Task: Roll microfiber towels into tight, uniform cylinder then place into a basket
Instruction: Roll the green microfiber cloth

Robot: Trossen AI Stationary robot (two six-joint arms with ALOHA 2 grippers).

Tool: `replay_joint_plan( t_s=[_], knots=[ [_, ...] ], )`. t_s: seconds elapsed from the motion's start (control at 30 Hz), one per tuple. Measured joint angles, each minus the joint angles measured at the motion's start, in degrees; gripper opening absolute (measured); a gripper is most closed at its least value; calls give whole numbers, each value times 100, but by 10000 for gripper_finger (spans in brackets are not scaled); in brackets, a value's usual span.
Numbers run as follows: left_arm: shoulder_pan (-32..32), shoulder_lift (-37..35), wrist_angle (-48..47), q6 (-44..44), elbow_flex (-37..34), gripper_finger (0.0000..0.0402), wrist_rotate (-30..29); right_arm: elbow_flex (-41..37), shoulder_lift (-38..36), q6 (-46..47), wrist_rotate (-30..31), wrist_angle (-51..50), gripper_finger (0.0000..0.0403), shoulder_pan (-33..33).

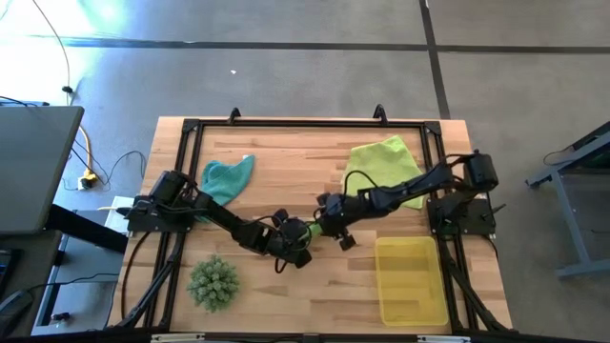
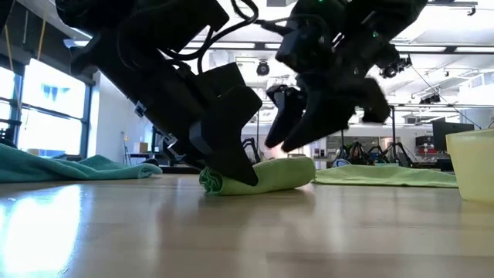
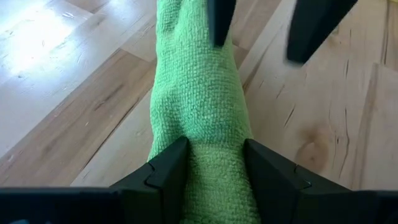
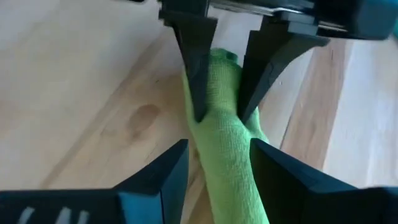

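From above, the bright green rolled microfiber towel (image 1: 303, 232) lies at the middle of the pale wooden table (image 1: 315, 152), with the left gripper (image 1: 294, 246) at its 7 o'clock end and the right gripper (image 1: 324, 221) at its 2 o'clock end. A loose teal towel (image 1: 227, 177) lies at 10 o'clock, a spread pale yellow-green towel (image 1: 383, 162) at 1 o'clock, the translucent yellow plastic basket (image 1: 412, 282) at 4 o'clock, and a spiky green plant-like ball (image 1: 213, 282) at 8 o'clock.

At table height, the green roll (image 2: 266, 174) rests on the wood.

The left wrist view shows the left gripper (image 3: 214, 163) clamped on the roll (image 3: 202, 93), both fingers pressing its sides.

The right wrist view shows the right gripper (image 4: 217, 163) hovering just above the roll (image 4: 227, 146), fingers parted, gripping nothing.
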Motion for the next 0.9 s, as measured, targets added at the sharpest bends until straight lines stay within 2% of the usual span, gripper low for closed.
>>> replay_joint_plan(
  t_s=[0.2, 0.33, 0.6, 0.73, 0.9],
  knots=[
    [-11, 7, -6, 33, -2, 147, 12, 2, 412, -309, 654, 501, 188, 77],
    [-11, 7, -9, 39, -4, 147, 17, 11, 585, -287, 548, 442, 202, 3],
    [-11, 11, -9, 52, -9, 147, 17, 31, 861, -226, 481, 446, 203, -17],
    [-20, 11, -4, 51, -11, 147, 0, 35, 885, -52, 366, 343, 179, -17],
    [-95, -122, -45, 142, -24, 147, 8, 48, 890, 376, 335, 122, 106, -83]
  ],
)
